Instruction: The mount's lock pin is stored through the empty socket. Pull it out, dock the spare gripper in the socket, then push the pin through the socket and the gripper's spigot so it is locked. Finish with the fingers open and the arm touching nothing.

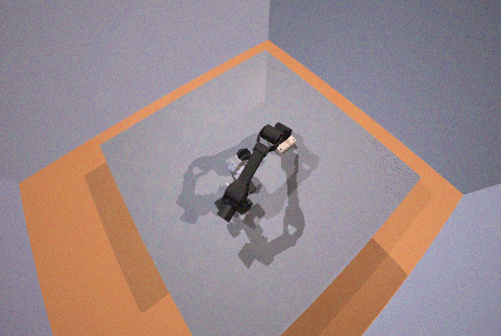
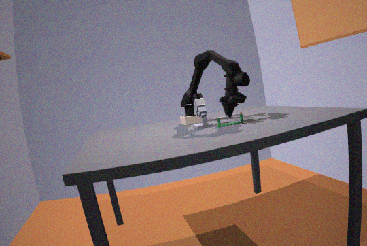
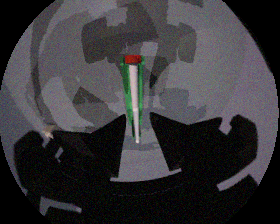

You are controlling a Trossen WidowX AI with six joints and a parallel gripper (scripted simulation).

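The lock pin (image 3: 134,90) (image 2: 241,113) is a white rod with a red head (image 3: 132,59). It lies across the green cradle (image 2: 219,122) (image 3: 127,95) on the table. My gripper (image 2: 230,116) (image 3: 138,116) points down, partly open and empty, over the cradle. In the wrist view the pin's plain end shows between the fingers, beyond the tips. In the top view my arm hides the fingers and cradle. A white and pale-blue upright unit (image 2: 200,103) (image 1: 235,163) stands near the arm's base, with a black part beside it. I cannot tell its socket from the spare gripper.
A cream block (image 2: 190,119) (image 1: 286,145) with small dark dots sits right by the arm's base. My arm (image 1: 252,172) (image 2: 217,58) arches over from the base, close to the upright unit. Its shadows fall on the grey table (image 1: 195,260) (image 2: 136,146).
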